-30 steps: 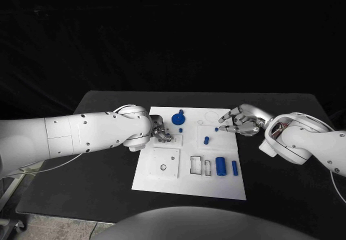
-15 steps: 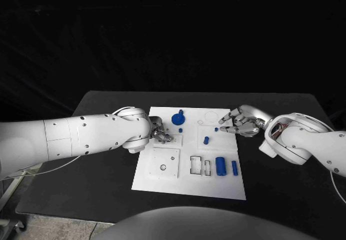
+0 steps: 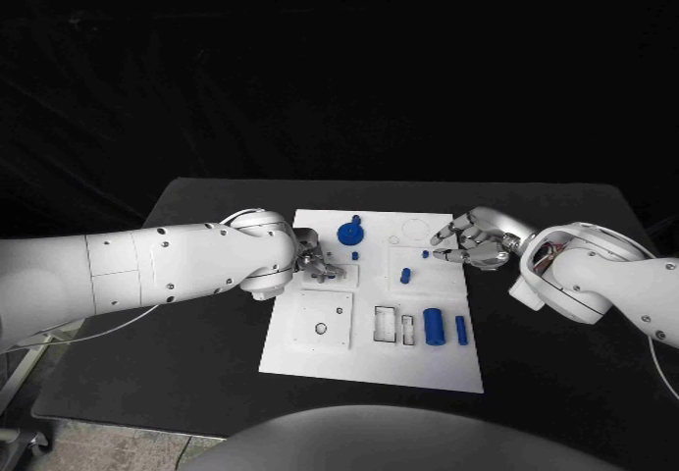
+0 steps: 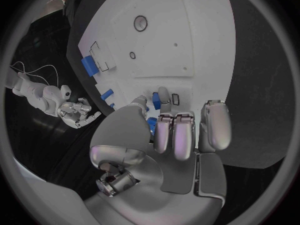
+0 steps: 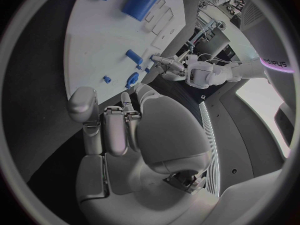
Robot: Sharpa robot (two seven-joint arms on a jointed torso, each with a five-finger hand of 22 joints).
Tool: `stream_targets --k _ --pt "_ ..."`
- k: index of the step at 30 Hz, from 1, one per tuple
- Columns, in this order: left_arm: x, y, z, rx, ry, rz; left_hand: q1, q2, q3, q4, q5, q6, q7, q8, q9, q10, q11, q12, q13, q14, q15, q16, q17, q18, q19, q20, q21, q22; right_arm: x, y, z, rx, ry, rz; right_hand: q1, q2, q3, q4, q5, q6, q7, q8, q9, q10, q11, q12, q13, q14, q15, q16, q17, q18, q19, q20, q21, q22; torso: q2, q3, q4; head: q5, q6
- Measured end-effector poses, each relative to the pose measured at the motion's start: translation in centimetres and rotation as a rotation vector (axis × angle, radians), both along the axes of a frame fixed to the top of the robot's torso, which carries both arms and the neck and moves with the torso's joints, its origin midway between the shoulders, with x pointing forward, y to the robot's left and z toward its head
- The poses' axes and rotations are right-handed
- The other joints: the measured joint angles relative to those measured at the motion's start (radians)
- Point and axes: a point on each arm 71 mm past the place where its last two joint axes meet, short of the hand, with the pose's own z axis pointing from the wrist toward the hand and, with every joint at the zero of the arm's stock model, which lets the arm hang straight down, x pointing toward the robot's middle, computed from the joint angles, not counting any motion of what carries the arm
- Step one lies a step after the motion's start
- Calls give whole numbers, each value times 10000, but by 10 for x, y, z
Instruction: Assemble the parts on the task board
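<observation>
Two hands low over board [image 3: 371,368]. Left hand [image 3: 311,263] pinches small blue part [image 4: 155,100]; misalignment could jam or drop it. Right hand [image 3: 474,242] curled, empty, could nudge peg [image 3: 405,277].

Lab: black-draped robot table [image 3: 212,324]

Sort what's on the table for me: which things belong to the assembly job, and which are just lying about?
Job:
task board
round blue part
two blue cylinders
small blue peg
left hand
right hand

Lying about:
nothing besides the black table
</observation>
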Motion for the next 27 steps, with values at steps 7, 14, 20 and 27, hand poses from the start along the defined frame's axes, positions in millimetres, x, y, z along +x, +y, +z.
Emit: stream_targets --k 7,14,20,27 --pt "0 0 0 -22 -4 -11 -254 78 -327 5 -507 35 35 -154 86 -32 38 0 0 -34 34 0 0 1 -36 36 -36 -1 0 0 -1 -16 31 -6 53 -28 111 -111 181 0 0 -39 -29 -16 15 -27 0 0 0 0 -1 0 0 0 -35 -1 0 0 -2 3 0" --pt "1 0 0 -67 -19 -8 -423 146 -591 -14 -940 143 71 -233 213 0 70 0 0 -34 34 0 -1 1 -36 36 -75 -2 0 -1 -1 -32 55 -25 153 -25 276 -221 393 0 0 -39 -55 -17 17 -35 0 0 1 0 -1 0 0 0 -50 -1 0 1 -5 3 0" --pt "1 0 -1 -131 -27 35 -533 256 -667 9 -975 231 55 -225 342 0 70 0 0 -34 34 0 0 1 -36 36 -74 -2 0 -1 -1 -42 69 -40 226 -36 430 -318 586 36 36 -78 -80 -34 34 -34 0 1 2 0 -1 1 0 0 -87 -2 1 0 -5 -9 0" --pt "0 0 -3 -280 -27 86 -677 400 -984 15 -880 410 -19 351 987 0 70 0 0 -34 34 0 0 0 -35 36 -74 -3 -1 -1 -2 -52 87 -52 246 -16 543 -374 741 36 36 -78 -92 -36 36 -23 7 1 3 0 -1 0 0 0 -87 6 3 1 -6 -13 0"
